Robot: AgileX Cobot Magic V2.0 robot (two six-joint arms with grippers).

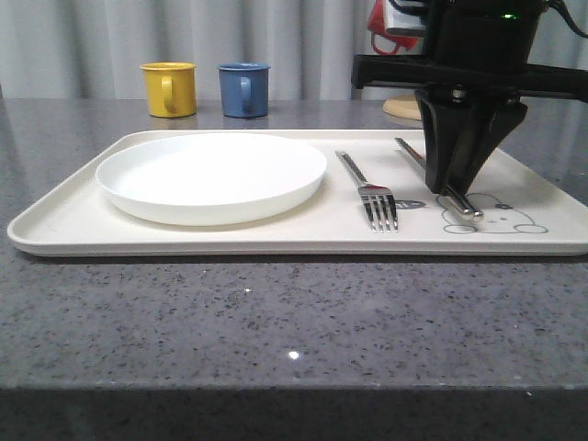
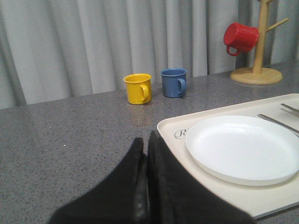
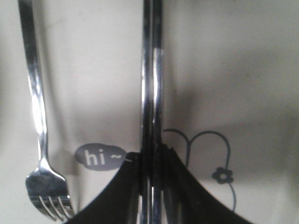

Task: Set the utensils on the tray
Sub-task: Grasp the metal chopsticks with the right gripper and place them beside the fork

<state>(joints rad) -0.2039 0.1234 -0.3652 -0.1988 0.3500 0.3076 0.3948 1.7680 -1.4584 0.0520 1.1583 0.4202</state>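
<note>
One cream tray (image 1: 73,216), one white plate (image 1: 211,175), one fork (image 1: 372,193), one pair of chopsticks (image 1: 459,200). Three mugs: yellow (image 1: 169,88), blue (image 1: 243,89), red (image 2: 240,38). One wooden mug stand (image 2: 258,70).

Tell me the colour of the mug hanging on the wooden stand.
Red; the mug on the wooden stand shows best in the left wrist view.

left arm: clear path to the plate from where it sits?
Probably yes. The left gripper sits shut over bare counter just off the tray corner, and the plate lies nearest that side with nothing standing between. The right gripper is busy on the chopsticks, beside the fork.
</note>
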